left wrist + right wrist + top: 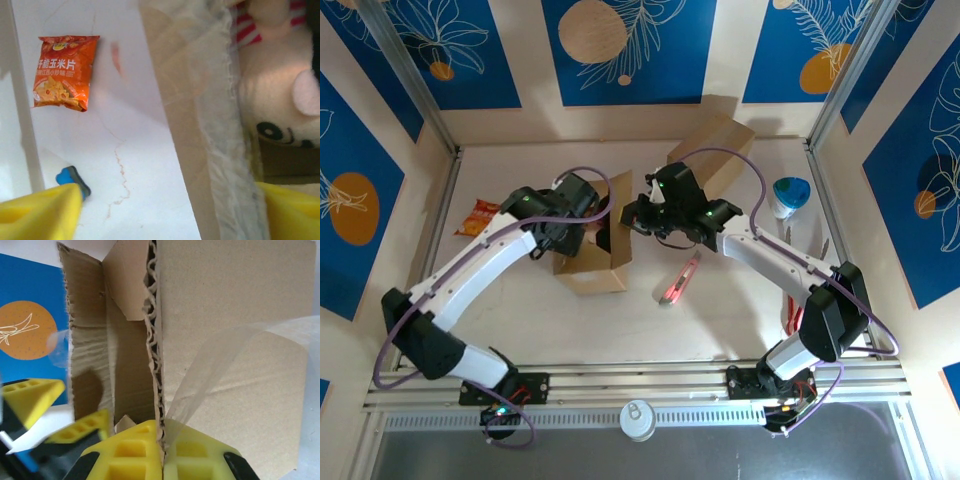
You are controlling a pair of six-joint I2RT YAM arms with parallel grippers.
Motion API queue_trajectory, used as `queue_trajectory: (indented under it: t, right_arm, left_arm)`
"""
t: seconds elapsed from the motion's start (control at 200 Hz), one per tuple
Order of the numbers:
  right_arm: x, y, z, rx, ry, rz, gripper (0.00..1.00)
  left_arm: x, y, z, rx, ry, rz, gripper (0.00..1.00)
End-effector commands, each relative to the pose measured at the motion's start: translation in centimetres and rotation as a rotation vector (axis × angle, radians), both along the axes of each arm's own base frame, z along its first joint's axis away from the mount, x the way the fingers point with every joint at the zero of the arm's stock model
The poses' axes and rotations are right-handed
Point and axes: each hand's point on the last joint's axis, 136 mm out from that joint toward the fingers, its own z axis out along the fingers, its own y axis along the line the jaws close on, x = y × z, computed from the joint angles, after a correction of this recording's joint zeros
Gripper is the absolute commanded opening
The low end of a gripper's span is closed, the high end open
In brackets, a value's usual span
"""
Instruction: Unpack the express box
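One flap [225, 300] of the open brown box [595, 275] sits pinched in the right gripper [162, 435], left gripper [170, 205] spread astride its wall

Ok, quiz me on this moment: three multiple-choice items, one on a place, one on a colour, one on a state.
1. Where does the snack packet lie?
A) on the table, left of the box
B) inside the box
C) on the rail by the arm bases

2. What colour is the box cutter?
A) green
B) black
C) red

3. How is the right gripper?
A) wide open over the table
B) shut on the box's flap
C) shut on a plush toy

Answers:
1 A, the top view shows it flat on the table beside the left arm.
2 C, its body is red against the pale table.
3 B, its wrist view shows the fingers pinching the cardboard edge.
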Motion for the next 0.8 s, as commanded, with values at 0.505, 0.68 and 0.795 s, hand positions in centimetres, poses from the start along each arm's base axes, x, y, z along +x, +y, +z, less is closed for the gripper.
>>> queue_trajectory:
  t: [0.505, 0.68, 0.795]
  right_arm:
    - [-0.5, -1.7, 1.8, 0.033, -0.045, 0.013, 0.0]
    - [-0.5, -2.2, 1.7, 0.026, -0.046, 0.004, 0.0]
    - [-0.5, -2.6, 1.5, 0.021, -0.043, -0.005, 0.0]
  left_arm:
    - [-1.5, -0.6, -2.9, -0.588, 0.014, 0.013, 0.56]
    - [-1.5, 0.5, -3.4, -0.629, 0.008, 0.05, 0.55]
    - [-1.7, 1.1, -4.4, -0.633, 0.021, 0.074, 0.54]
